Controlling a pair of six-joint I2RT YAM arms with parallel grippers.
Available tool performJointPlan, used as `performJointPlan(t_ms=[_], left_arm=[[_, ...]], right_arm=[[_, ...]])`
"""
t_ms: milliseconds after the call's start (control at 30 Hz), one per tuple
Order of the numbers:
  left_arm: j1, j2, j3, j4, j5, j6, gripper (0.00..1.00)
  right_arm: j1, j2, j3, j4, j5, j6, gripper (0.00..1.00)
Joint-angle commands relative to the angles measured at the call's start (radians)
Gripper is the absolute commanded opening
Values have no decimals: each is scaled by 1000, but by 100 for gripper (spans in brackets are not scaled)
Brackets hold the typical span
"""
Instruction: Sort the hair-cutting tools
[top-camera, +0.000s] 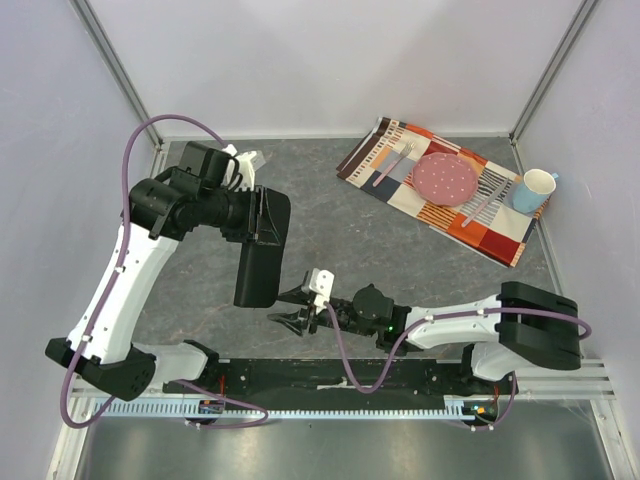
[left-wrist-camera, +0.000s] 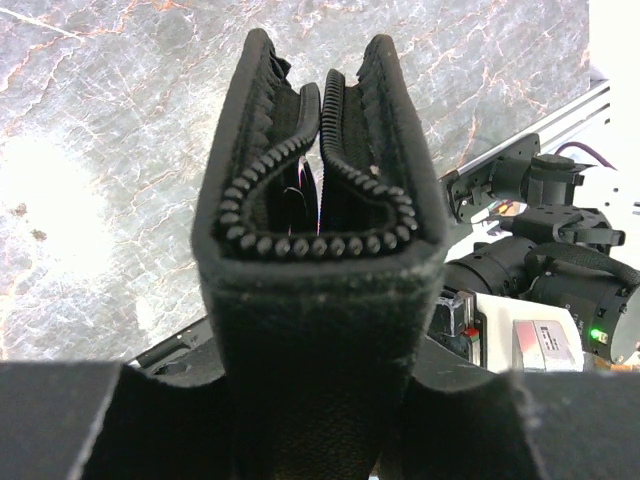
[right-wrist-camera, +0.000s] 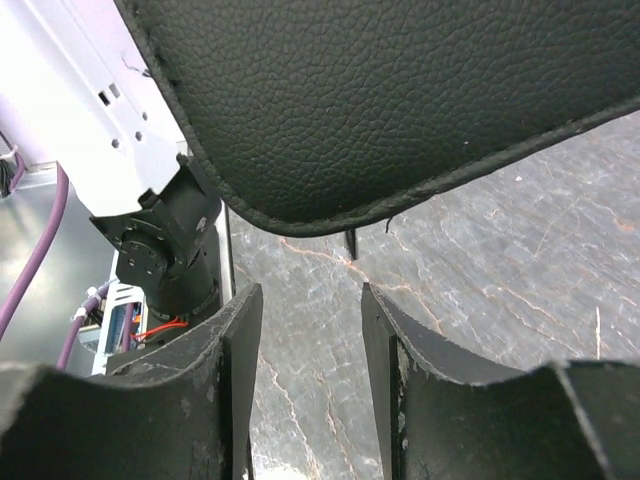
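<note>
Left gripper (top-camera: 262, 215) clamps the unzipped black case (top-camera: 258, 272).
Right gripper (top-camera: 290, 318), jaws apart and empty, is at its near end; a placemat (top-camera: 505, 240) lies far right.

**Black case (top-camera: 262, 250) and a laid patterned placemat (top-camera: 500, 238) on a grey marbled table (top-camera: 400, 265)**

The black case is clamped between the left jaws, its zip seen parted along the edge turned toward them. Its grained face is seen just ahead of and above the right jaws. Well apart from both pairs of jaws, a dotted pink plate (top-camera: 446, 179) is set on the placemat. It is flanked by one pale utensil (top-camera: 392, 165) and another (top-camera: 484, 204), with a blue-and-white mug (top-camera: 535, 190) at the mat's right end.
</note>
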Motion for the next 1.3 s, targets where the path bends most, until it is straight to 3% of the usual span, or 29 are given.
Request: performJointPlan(t_ms=[0,500,700,967,1033,1267], left_arm=[[-8,-18,39,9,9,30,2],[-14,-26,17,16,18,31,2],[-17,-28,17,16,33,31,2],[-26,-49,-14,18,41,28,2],[-28,-54,-20,18,44,28,2],[-49,-80,-38,24,87,22,2]], right_arm=[[4,45,-22,278,-39,14,50],[6,82,18,287,6,-30,47],[6,88,37,275,12,-39,28],[6,82,48,247,26,-59,15],[6,77,51,230,29,-64,0],[1,-4,44,56,79,-136,0]])
